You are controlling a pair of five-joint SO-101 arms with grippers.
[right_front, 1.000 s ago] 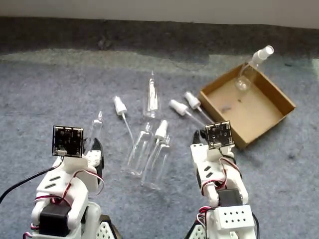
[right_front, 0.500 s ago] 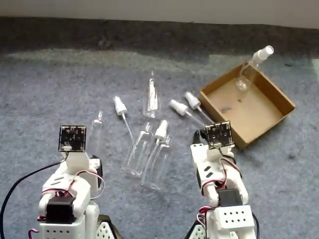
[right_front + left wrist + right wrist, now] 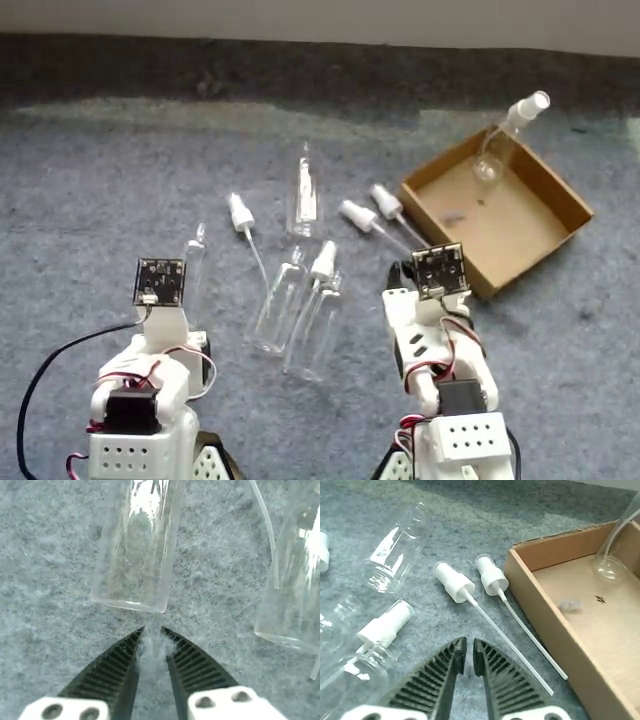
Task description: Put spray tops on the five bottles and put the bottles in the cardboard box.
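Clear bottles lie on the grey carpet: one (image 3: pixel 193 262) at the left, two (image 3: pixel 280 298) (image 3: pixel 318 322) side by side in the middle, one (image 3: pixel 304 200) farther back. Loose white spray tops (image 3: pixel 240 212) (image 3: pixel 355 214) (image 3: pixel 385 200) lie among them, and another top (image 3: pixel 323 260) rests at the neck of a middle bottle. The cardboard box (image 3: pixel 548 190) holds a capped bottle (image 3: pixel 505 135) leaning on its far wall. My left gripper (image 3: pixel 152 630) is shut and empty just short of the left bottle's base (image 3: pixel 131 555). My right gripper (image 3: pixel 469 649) is shut and empty, near two spray tops (image 3: pixel 454 582) (image 3: pixel 491 575).
The box's near wall (image 3: pixel 555 625) stands close beside the right gripper. A spray top's dip tube (image 3: pixel 266 535) and a second bottle (image 3: pixel 295 580) lie beside the left gripper. Bare carpet stretches left of the bottles and in front of both arms.
The left arm has come down toward the carpet, closer to the left bottle. The right arm and all the objects have stayed put.
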